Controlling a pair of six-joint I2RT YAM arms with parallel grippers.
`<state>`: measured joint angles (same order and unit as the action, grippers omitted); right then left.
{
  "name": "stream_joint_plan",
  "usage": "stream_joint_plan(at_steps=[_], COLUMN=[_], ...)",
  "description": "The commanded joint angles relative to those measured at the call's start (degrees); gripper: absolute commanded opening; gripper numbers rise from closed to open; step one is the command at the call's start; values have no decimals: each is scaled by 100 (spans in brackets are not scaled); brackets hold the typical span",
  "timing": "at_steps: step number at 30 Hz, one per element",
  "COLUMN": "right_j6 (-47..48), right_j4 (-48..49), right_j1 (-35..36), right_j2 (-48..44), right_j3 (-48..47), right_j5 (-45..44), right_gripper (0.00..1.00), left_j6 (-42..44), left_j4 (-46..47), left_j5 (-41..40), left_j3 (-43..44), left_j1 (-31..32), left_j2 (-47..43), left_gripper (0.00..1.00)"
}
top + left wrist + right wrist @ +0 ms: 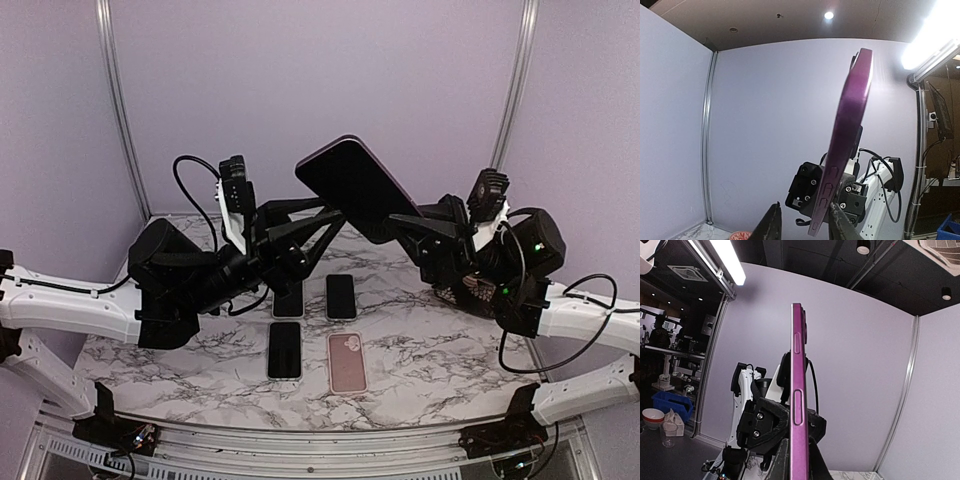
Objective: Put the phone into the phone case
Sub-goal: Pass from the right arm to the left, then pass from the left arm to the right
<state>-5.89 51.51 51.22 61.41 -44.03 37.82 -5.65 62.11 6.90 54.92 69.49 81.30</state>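
Over at 9 o'clock of the raised handset, the left gripper (pixel 804 205) stands spread far wider than the slab is thick. The phone's bottom corner sits between its fingers, closer to one, and I can't tell if it touches.

The phone (pixel 350 190), purple-rimmed and dark face up, hangs tilted at 12 o'clock above the table (pixel 430 340). At its 3 o'clock the right gripper (pixel 799 455) is pinched tight on its lower end.

Below, at 6 o'clock, lie three dark handsets (pixel 285 350) and a pink case (pixel 346 362).

I'd guess that purple rim is the case, with seating under way. Next, the left fingers need to close and press the free edge home while the right holds firm.
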Motion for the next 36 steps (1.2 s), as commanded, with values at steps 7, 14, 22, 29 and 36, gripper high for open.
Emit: stream_joint_plan(at_steps=[7, 14, 22, 29, 36], right_j6=[-321, -258, 418, 1198, 1189], right_j4=[584, 405, -1029, -4735, -5796], right_j1=[46, 46, 41, -243, -245], right_j2=[82, 107, -200, -767, -226], right_j3=[-97, -156, -321, -1060, -1568], right_j5=[163, 255, 191, -354, 1011], right_gripper=[0, 0, 33, 99, 68], left_j6=[-229, -492, -624, 517, 399], left_j4=[794, 788, 598, -3057, -4539], left_j5=[575, 1077, 709, -164, 663], left_j3=[287, 642, 479, 438, 453], left_j1=[-6, -6, 3, -2, 3], left_j2=[143, 493, 336, -580, -595], left_gripper=[40, 18, 0, 0, 0])
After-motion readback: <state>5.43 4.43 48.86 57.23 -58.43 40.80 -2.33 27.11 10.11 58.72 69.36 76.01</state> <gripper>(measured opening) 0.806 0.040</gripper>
